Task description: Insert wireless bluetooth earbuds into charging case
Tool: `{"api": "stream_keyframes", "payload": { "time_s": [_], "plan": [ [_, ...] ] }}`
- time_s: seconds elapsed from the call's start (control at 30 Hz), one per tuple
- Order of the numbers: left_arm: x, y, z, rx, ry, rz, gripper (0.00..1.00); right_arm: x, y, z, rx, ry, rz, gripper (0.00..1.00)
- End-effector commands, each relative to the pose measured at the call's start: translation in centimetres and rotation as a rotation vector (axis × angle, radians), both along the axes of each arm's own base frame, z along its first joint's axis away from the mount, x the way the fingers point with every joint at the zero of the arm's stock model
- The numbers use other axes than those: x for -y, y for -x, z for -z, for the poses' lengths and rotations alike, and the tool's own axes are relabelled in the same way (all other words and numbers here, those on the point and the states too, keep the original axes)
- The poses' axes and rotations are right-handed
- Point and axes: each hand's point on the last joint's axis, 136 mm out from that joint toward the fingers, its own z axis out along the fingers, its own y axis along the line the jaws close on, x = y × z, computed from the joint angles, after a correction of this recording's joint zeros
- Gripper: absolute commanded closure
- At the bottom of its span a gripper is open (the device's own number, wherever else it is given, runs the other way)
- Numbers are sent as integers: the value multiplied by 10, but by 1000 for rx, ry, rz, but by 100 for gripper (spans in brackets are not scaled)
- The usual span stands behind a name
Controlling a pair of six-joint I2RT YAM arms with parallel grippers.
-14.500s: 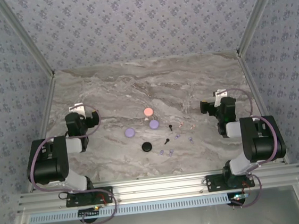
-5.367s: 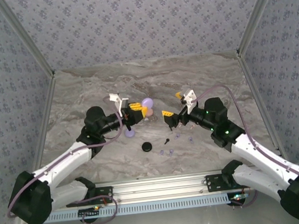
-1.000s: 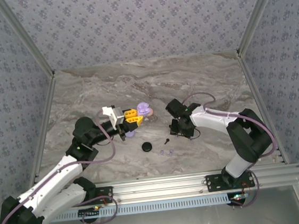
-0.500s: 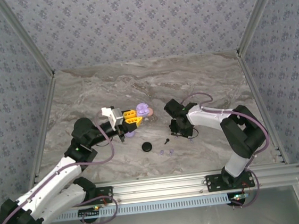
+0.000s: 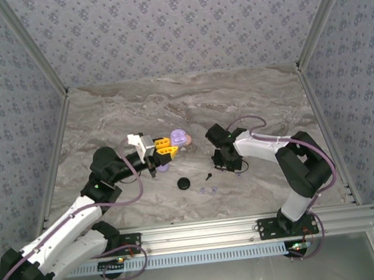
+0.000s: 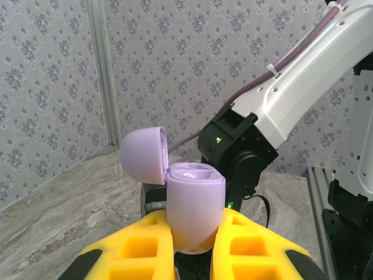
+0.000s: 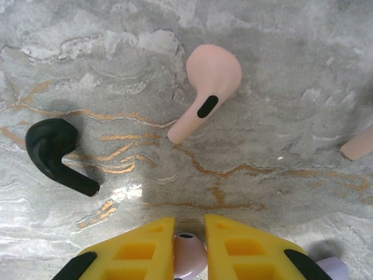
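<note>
My left gripper (image 5: pixel 174 146) is shut on an open lilac charging case (image 6: pixel 195 210) and holds it upright above the table, with its lid (image 6: pixel 144 154) flipped back to the left. The case (image 5: pixel 181 137) hangs left of the right arm. Pointing down at the table, my right gripper (image 7: pixel 189 226) has its yellow fingers part open around a small lilac earbud (image 7: pixel 187 256). Just beyond the right gripper's fingertips lie a pale pink earbud (image 7: pixel 211 81) and a black earbud (image 7: pixel 55 153). The right gripper (image 5: pixel 222 163) stands to the right of table centre.
A round black case (image 5: pixel 183 184) lies on the marble table (image 5: pixel 117 114) in front of the grippers, with a black earbud (image 5: pixel 208 176) beside it and two lilac earbuds (image 5: pixel 209 191) nearer the front. Another pink stem (image 7: pixel 356 144) pokes in at the right edge. Patterned walls enclose the table.
The right gripper's fingers have come down around the lilac earbud on the table. The left gripper now holds the open lilac case and has moved well up.
</note>
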Motion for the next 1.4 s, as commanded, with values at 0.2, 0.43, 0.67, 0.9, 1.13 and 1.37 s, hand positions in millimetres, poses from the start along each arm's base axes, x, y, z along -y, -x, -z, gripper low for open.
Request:
{"api": "stream_keyframes", "payload": {
  "time_s": [0.2,0.43,0.67,0.9,1.13,1.37],
  "plan": [
    [0,1,-6,23,12,0,95,0,4,-5,-8,34,-54,63],
    [2,0,-6,22,9,2,95,0,14,-2,-32,64,-77,63],
    [2,-1,-4,16,4,2,95,4,21,-2,-34,84,-78,65],
    [2,-2,-4,12,2,0,95,4,16,-6,-14,73,-79,67],
    [2,-1,-5,10,-2,0,95,2,5,-15,15,67,-84,67],
    [2,-1,-4,7,-6,-2,95,-4,1,-12,19,21,-68,67]
  ]
}}
